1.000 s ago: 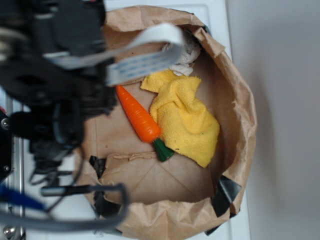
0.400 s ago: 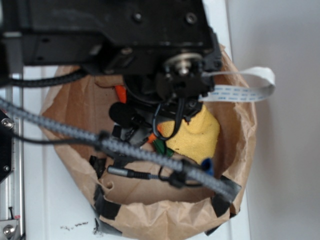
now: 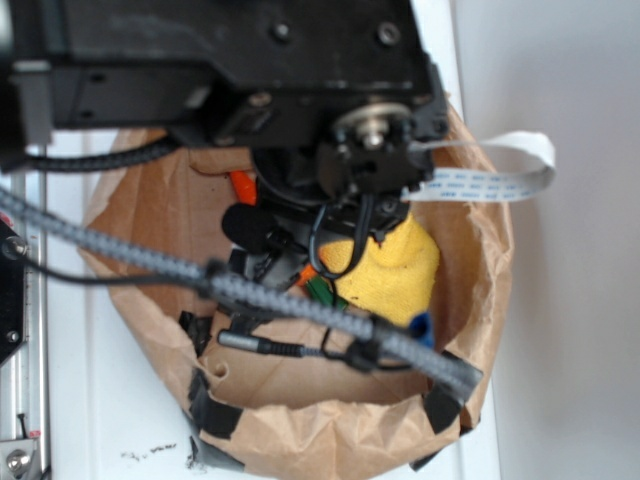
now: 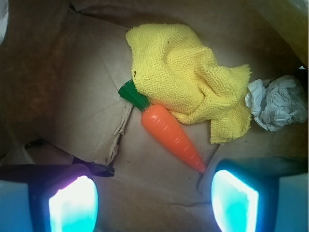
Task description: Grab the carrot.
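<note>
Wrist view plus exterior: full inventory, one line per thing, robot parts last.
carrot: 1, orange with green stem, on the bag floor, stem end touching the cloth
cloth: 1, yellow, crumpled, beside and partly over the carrot's stem
paper wad: 1, white, crumpled, at the cloth's far edge
bag: 1, brown paper, rim rolled down, holds all of the above
tape: several black patches on the bag's rim
ribbon cable: 1, white, loops out from the arm
arm: 1, black, over the bag, hiding most of the carrot from outside
pincer: 1, open, above the bag floor, carrot's tip near one finger
</note>
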Tool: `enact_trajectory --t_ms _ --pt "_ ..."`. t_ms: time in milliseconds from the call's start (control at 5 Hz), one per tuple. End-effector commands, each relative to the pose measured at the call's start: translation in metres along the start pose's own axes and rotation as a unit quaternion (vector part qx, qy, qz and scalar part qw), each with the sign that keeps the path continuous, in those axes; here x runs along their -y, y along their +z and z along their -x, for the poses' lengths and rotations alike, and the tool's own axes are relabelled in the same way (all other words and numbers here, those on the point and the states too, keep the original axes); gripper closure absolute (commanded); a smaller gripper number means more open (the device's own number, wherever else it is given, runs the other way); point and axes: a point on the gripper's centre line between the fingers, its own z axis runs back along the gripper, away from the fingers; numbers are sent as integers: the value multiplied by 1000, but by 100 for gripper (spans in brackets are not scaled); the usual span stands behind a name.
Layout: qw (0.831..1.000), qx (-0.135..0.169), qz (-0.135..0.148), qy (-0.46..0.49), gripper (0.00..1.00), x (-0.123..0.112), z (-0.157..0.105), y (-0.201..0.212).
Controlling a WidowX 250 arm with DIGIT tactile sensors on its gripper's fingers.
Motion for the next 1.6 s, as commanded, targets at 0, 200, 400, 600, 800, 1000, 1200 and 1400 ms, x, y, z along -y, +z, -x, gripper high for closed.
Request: enact_trajectory --t_ms 0,200,400,600,800,1000,1200,1400 --pt "997 47 16 -65 0 13 -4 -16" --pt "997 52 -18 -59 0 18 -7 -40" --pt "995 66 -42 -57 0 15 -13 -60" --pt "995 65 -49 -58 0 12 -13 -70" --pt "995 58 -50 -66 0 8 -19 -84" --pt "992 75 -76 -71 0 5 -18 -98" --pt "990 78 -92 -71 0 7 -13 -110" --pt "992 56 -102 -58 100 8 -8 -122"
